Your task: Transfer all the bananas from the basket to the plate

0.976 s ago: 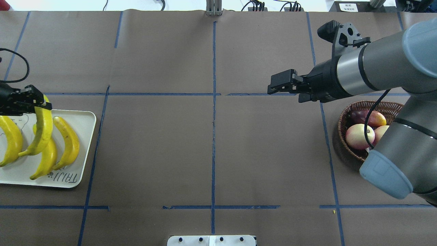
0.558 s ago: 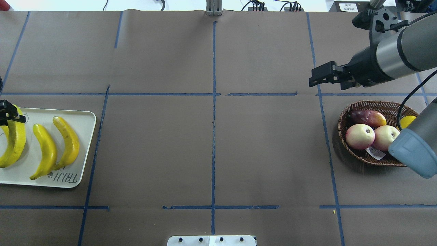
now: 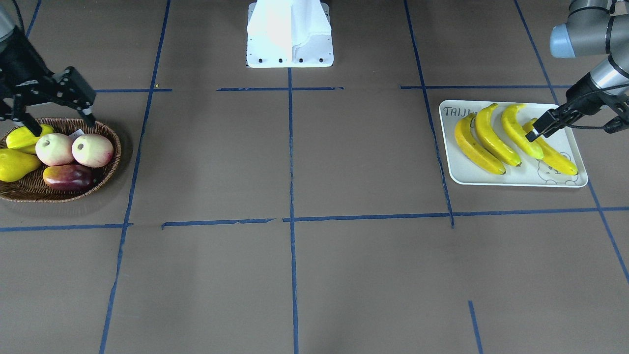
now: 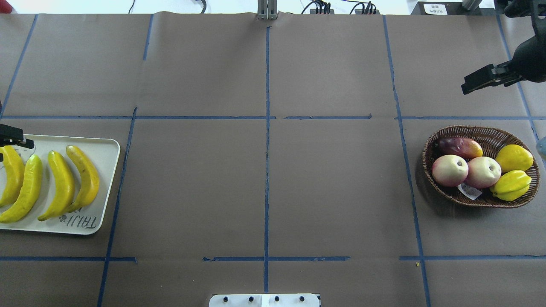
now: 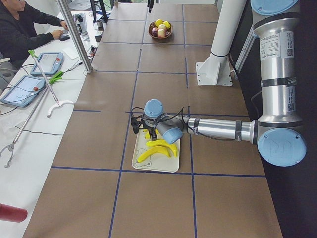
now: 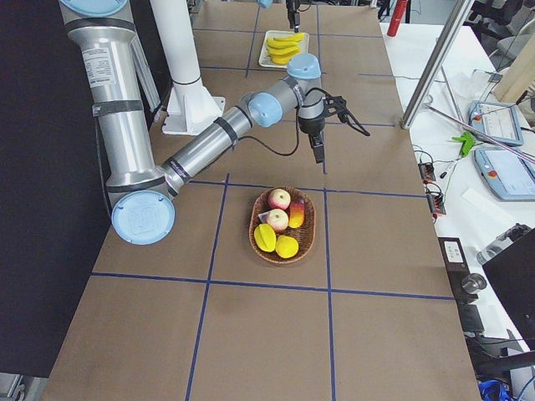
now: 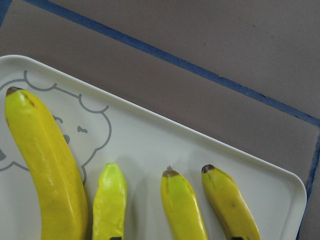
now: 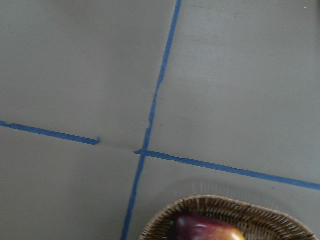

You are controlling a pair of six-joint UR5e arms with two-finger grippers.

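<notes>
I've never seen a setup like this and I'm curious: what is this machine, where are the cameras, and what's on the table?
Two robot arms share one table. Two pictures look down from fixed cameras, behind and facing the robot; two look along the table from its ends; two come from wrist cameras. Four bananas lie on the white plate; the basket holds other fruit. The left gripper hangs over the plate, the right gripper near the basket; both are open and hold nothing.
</notes>
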